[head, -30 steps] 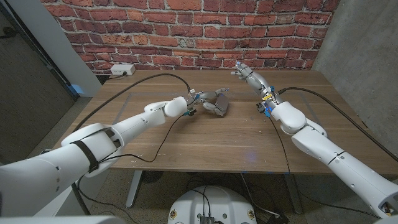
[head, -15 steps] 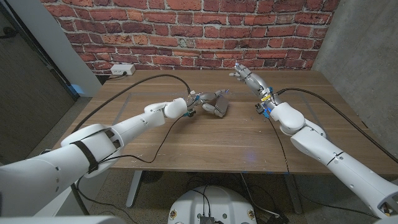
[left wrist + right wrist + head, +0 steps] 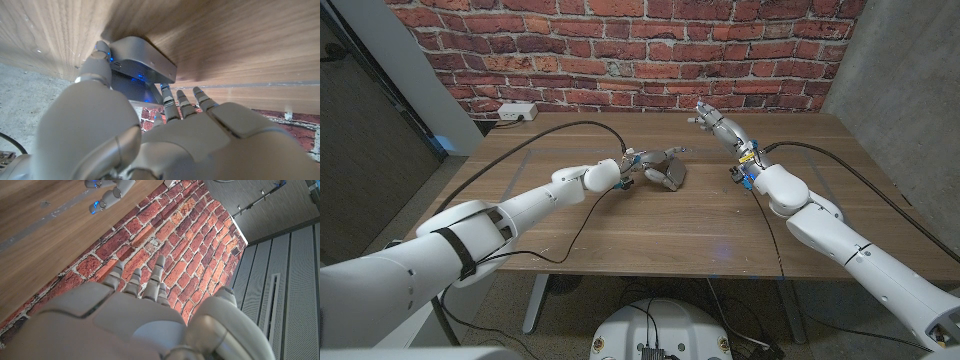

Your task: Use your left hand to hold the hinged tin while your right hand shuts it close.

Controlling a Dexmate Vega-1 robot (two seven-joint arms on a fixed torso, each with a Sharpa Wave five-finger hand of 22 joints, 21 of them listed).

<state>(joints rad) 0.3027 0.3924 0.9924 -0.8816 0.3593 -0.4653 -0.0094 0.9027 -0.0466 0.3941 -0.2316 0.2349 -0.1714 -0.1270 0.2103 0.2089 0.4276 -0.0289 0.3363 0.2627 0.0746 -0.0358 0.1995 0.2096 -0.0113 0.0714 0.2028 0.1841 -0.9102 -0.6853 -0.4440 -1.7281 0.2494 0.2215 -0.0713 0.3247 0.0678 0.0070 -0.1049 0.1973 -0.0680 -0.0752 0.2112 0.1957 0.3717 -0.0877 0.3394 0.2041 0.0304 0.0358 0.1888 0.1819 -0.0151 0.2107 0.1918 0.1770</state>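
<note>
Hinged tin [image 3: 676, 171] in left robot hand [image 3: 656, 167]

Lab or workshop: brick wall [image 3: 620, 45], wooden table [image 3: 650, 215], cables.

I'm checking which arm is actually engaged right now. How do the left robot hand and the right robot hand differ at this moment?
The left robot hand sits at the table's middle, fingers around the hinged tin; the right robot hand holds nothing. The left is low at the table surface, while the right is raised toward the brick wall, fingers extended and apart from the tin. Both are the same grey build.
</note>
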